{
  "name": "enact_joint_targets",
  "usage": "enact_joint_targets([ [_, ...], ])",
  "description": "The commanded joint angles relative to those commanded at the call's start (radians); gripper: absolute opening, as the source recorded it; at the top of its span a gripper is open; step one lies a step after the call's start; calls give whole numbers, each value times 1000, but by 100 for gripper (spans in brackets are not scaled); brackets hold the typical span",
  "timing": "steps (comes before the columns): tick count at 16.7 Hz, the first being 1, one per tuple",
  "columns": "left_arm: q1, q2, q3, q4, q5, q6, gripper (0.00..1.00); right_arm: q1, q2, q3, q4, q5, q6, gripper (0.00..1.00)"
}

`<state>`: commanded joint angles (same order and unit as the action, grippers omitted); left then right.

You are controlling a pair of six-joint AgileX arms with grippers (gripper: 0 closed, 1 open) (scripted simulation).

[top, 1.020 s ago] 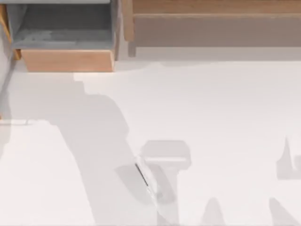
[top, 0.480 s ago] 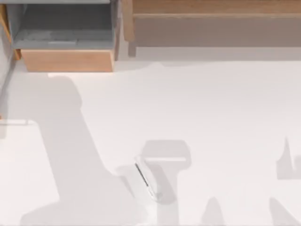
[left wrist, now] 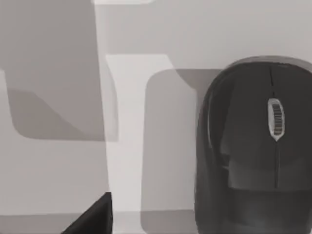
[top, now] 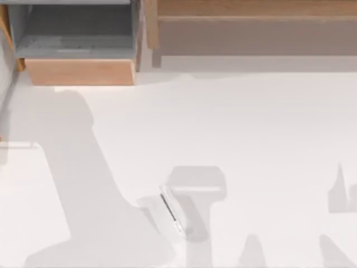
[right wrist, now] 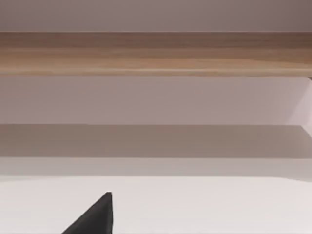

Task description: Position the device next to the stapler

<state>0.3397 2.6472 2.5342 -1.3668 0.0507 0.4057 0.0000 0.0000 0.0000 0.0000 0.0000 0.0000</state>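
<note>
Left wrist view: left gripper [left wrist: 92, 222], grip state indeterminable, hovers above the device [left wrist: 253, 146]; you centre and descend next, right gripper [right wrist: 92, 219] idle facing the shelf [right wrist: 156, 53].

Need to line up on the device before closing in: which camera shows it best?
The left wrist view: the device looms close, a dark mouse with a scroll wheel. The top view gives a small pale slab with a dark edge strip. The right wrist view faces a wooden shelf.
</note>
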Motion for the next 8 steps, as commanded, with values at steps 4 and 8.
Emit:
enact_joint_targets([
  [4, -4, -3, -61, 59, 0, -4, 100, 0, 0, 0, 0, 0, 0, 100],
  [8, -9, -2, -82, 81, -1, -9, 100, 0, 0, 0, 0, 0, 0, 100],
])
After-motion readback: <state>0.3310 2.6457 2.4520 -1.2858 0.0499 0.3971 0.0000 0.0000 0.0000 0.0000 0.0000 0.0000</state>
